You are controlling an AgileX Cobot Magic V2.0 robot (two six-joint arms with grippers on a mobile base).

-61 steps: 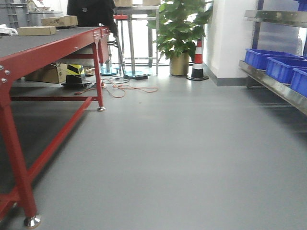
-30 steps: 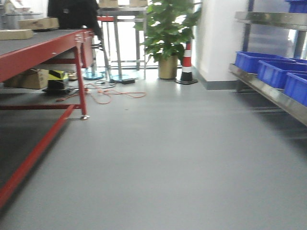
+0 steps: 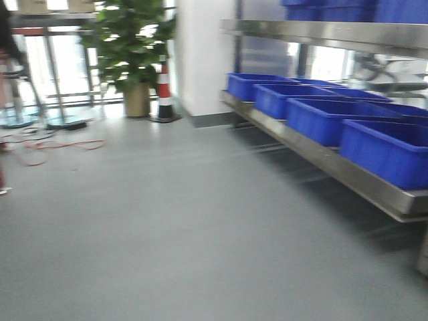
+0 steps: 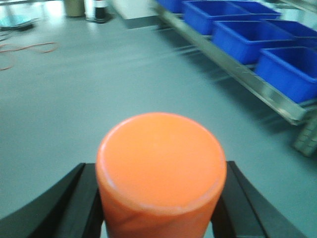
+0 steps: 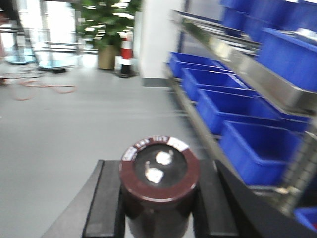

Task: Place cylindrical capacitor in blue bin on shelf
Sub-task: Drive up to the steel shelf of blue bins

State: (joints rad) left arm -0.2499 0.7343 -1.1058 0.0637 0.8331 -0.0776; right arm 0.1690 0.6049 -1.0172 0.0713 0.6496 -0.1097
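1. Right wrist-mounted view: the cylindrical capacitor (image 5: 159,186) is pinched in the right tool (image 5: 158,203), terminal end toward the camera
2. The blue bins (image 5: 257,148) on the shelf (image 5: 257,77) lie ahead and rightward, well apart
3. The left tool (image 4: 161,213) is clamped on an orange cylinder (image 4: 161,163)

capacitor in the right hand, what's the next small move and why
Probably roll the base nearer the shelf. The right hand is shut on the capacitor, but the nearest blue bin sits ahead across the floor, seemingly beyond the arm's reach.
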